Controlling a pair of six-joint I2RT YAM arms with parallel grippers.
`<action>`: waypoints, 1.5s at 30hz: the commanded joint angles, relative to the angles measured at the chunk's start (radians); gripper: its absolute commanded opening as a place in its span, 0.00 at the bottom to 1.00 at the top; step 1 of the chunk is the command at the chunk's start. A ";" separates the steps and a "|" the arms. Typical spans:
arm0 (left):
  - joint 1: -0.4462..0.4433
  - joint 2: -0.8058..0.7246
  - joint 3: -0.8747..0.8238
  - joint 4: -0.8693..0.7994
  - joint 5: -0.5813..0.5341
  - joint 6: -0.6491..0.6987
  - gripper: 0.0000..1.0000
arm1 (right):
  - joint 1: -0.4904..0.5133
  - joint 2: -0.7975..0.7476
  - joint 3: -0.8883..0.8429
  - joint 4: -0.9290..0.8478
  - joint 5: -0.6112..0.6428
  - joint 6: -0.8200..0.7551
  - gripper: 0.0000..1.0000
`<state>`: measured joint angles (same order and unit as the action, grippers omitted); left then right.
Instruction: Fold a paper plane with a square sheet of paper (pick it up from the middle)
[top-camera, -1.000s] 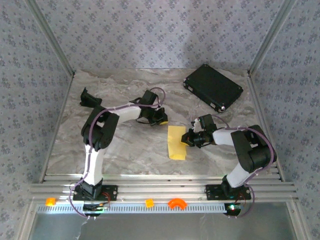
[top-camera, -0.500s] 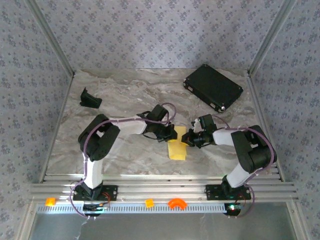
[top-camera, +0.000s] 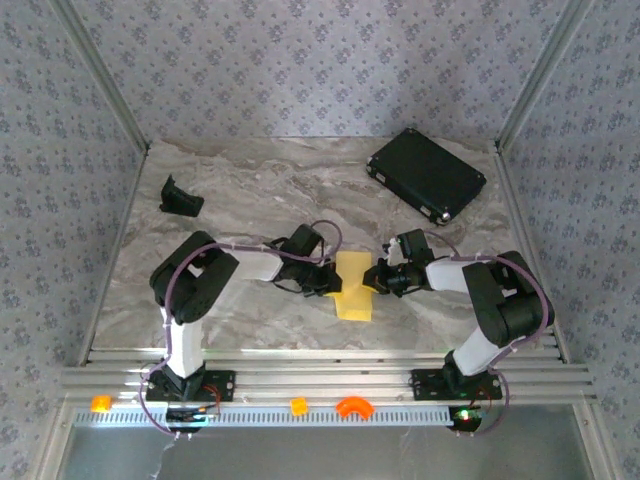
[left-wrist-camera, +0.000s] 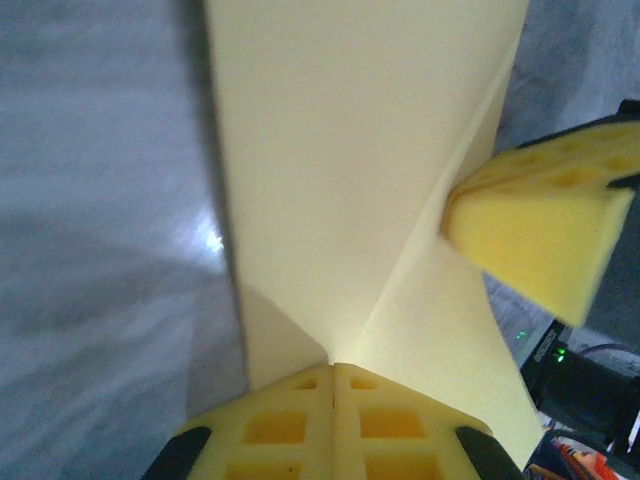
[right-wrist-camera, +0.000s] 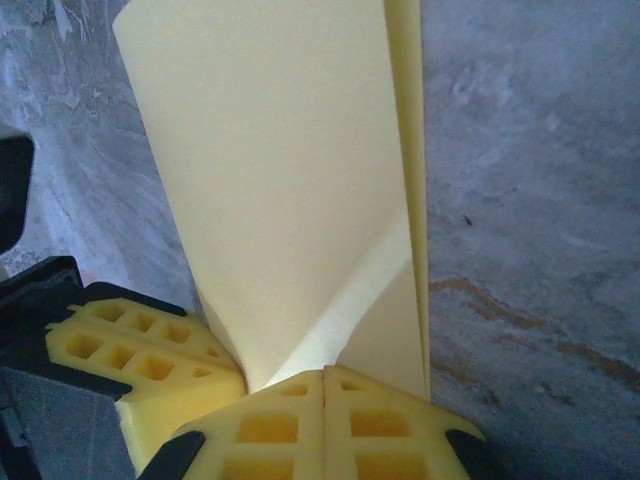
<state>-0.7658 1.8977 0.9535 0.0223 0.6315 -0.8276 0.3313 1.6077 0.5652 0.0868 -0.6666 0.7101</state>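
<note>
**Left arm closes in on the sheet**

Left hand (top-camera: 328, 283) has swung over to the left edge of the square sheet of paper (top-camera: 353, 295), pads together, pressing on it. Right hand (top-camera: 372, 280) stays clamped on the opposite edge. Folded sheet sits on the worktop (top-camera: 240, 200), nearer the arm bases than the black case (top-camera: 427, 175) and to its left.

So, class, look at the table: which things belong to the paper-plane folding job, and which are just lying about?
Belongs to the job:
- the partly folded yellow sheet of paper

Just lying about:
- the black case at the far right
- the small black piece at the far left
- the small orange pieces along the near rail
</note>
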 joint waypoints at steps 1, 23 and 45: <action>-0.001 -0.064 -0.033 -0.101 -0.040 0.014 0.02 | -0.012 0.017 -0.042 -0.125 0.093 -0.001 0.00; -0.070 0.001 -0.075 0.016 -0.038 -0.099 0.01 | -0.015 -0.003 -0.048 -0.132 0.105 0.000 0.00; -0.114 -0.155 -0.067 0.053 -0.051 -0.100 0.03 | -0.014 -0.005 -0.054 -0.116 0.100 0.008 0.00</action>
<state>-0.8623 1.7103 0.8394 0.0257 0.5453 -0.9009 0.3248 1.5852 0.5476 0.0757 -0.6636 0.7101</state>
